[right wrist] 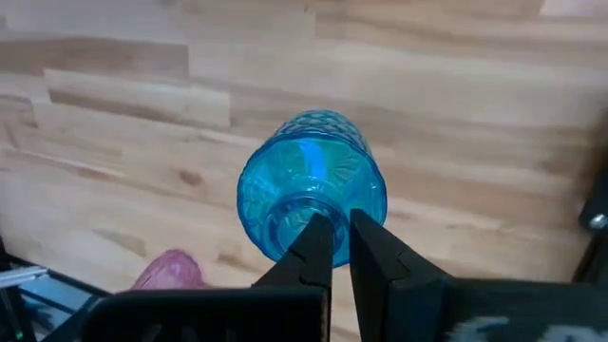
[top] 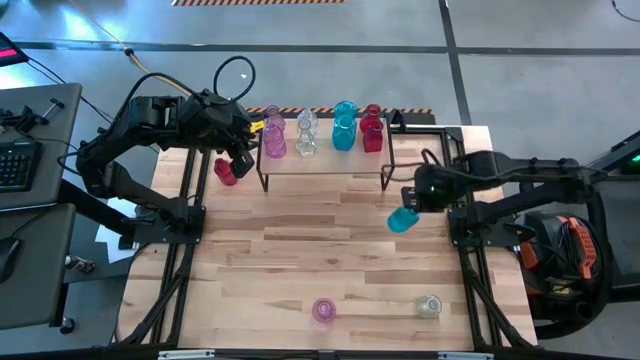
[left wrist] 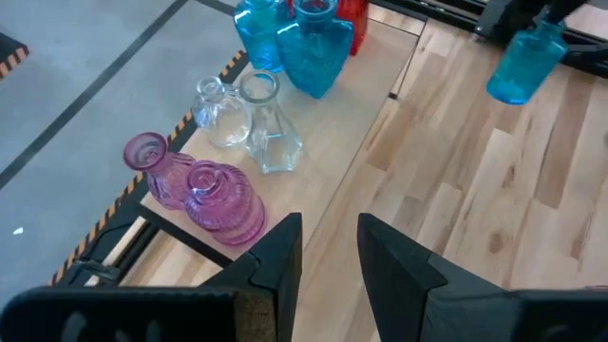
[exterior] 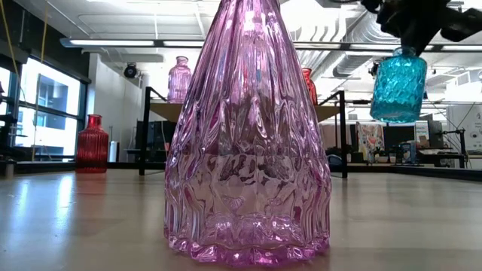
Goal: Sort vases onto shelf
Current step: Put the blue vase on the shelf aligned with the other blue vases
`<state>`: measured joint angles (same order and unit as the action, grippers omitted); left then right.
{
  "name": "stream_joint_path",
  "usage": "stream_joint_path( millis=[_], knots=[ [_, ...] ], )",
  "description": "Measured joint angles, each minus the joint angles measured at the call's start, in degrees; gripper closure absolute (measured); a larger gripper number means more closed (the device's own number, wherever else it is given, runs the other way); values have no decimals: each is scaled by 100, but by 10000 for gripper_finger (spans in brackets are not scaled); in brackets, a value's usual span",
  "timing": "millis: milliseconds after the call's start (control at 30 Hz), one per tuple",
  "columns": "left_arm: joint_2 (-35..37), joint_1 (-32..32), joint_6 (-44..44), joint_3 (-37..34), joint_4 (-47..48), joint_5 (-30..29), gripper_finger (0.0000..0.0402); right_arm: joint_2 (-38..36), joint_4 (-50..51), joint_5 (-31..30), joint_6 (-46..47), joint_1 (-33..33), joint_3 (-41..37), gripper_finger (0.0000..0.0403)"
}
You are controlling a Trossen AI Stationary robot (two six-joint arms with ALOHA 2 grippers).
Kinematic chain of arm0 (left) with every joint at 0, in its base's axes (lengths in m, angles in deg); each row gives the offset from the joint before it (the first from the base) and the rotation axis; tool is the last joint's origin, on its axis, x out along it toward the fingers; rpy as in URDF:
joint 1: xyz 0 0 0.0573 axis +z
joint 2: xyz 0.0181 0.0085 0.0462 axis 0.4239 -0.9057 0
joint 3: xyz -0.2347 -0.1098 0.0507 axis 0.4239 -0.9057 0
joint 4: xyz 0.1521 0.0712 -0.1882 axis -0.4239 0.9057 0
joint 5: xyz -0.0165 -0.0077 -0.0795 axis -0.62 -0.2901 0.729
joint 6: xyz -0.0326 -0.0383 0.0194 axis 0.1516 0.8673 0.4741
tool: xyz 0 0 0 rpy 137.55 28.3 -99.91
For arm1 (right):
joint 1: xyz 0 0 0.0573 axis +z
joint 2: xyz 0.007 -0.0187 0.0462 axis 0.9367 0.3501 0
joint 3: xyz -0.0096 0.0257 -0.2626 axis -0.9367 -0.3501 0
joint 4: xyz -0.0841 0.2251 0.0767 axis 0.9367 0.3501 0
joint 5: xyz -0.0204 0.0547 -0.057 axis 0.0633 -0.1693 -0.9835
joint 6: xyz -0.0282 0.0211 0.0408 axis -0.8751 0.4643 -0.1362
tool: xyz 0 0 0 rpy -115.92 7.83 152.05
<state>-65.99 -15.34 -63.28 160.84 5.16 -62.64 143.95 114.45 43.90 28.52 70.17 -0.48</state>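
Two pink vases (top: 274, 137) nearly merge for us at the light-wood shelf's (top: 325, 160) left end. We see the right gripper (right wrist: 341, 249) clamped on a dimpled teal vase's (top: 403, 219) rim, lifted right of the shelf. Left gripper (left wrist: 330, 249) hovers slightly parted, empty, at the shelf's left end.

Overhead down, low level — wrists close, all but right wrist share shelf (top: 325, 160)
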Motion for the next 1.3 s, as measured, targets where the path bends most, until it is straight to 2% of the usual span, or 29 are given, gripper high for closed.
stream_joint_path(
  millis=[333,633,767,967,1133,1300],
  knots=[
    [0,0,6,4,187,5,305,495,-516,-88,978,1069,9,403],
    [0,0,313,4,991,94,305,1028,-1349,-128,954,1192,7,403],
    [47,0,410,-95,1017,128,305,1211,-1455,-178,871,1192,130,403],
    [211,0,414,-405,1001,246,305,1542,-1361,-509,580,1175,816,403],
    [425,0,424,-868,1004,245,305,2064,-424,-538,296,1036,1670,403],
    [672,0,511,-1392,1008,245,305,2632,104,-585,-240,789,2714,403]
  ],
)
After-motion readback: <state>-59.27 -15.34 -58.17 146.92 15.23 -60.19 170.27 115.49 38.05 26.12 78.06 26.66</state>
